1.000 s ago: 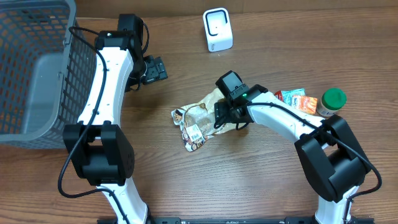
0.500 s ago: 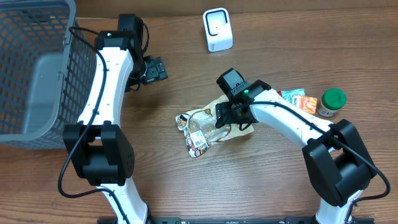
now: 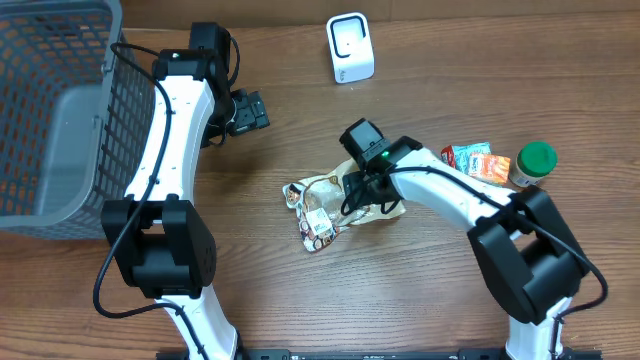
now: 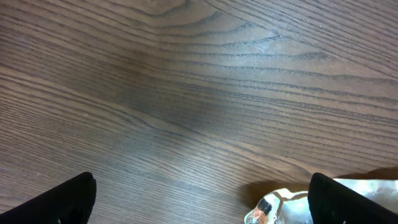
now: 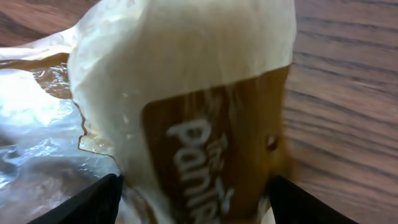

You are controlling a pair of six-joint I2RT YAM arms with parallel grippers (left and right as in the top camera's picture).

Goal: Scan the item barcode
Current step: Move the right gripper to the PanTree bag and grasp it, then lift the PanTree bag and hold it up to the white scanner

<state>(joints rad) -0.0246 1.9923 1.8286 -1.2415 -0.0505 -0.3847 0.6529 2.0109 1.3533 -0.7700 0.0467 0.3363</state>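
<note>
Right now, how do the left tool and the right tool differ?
The left tool stands open and empty over the table; the right tool is closing on the snack bag. The left tool is nearer the basket; the right tool is nearer the green-lidded jar. Both are black.

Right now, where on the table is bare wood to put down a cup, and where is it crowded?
Free: the front strip between the left arm and right arm, below the snack bag; the back corner between the scanner and the jar. Crowded: the middle, where the right pincer is closing on the bag, and the packets beside the jar.
</note>
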